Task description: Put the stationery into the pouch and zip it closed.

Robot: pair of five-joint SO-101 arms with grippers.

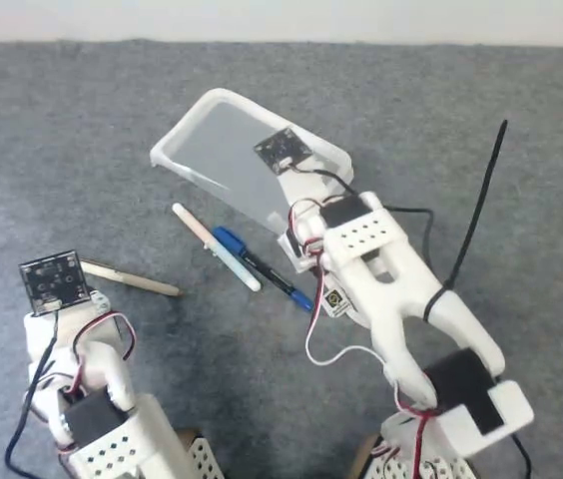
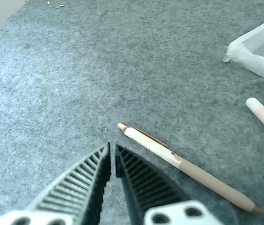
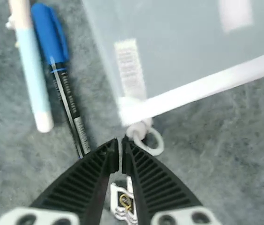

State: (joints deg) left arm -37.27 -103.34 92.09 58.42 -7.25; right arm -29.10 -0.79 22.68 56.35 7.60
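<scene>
The pouch (image 1: 227, 150) lies on the grey surface (image 1: 82, 130) with the pens outside it. The pastel pen (image 1: 217, 247) and blue pen (image 1: 262, 267) are just beside it, and the beige pen (image 2: 183, 166) is near the left gripper (image 2: 112, 149). Both grippers' fingers are closed, holding nothing visible. The right gripper (image 3: 121, 143) should probably part its fingers, then pinch the zip pull (image 3: 147, 138) squarely. Whether the pouch mouth is open is unclear.

Soft, even light falls from above on the grey surface (image 1: 72, 120), bright but without harsh glare. Faint shadows lie beneath the left arm (image 1: 92, 379) and right arm (image 1: 401, 289), and the translucent pouch (image 1: 232, 150) shows a pale sheen.
</scene>
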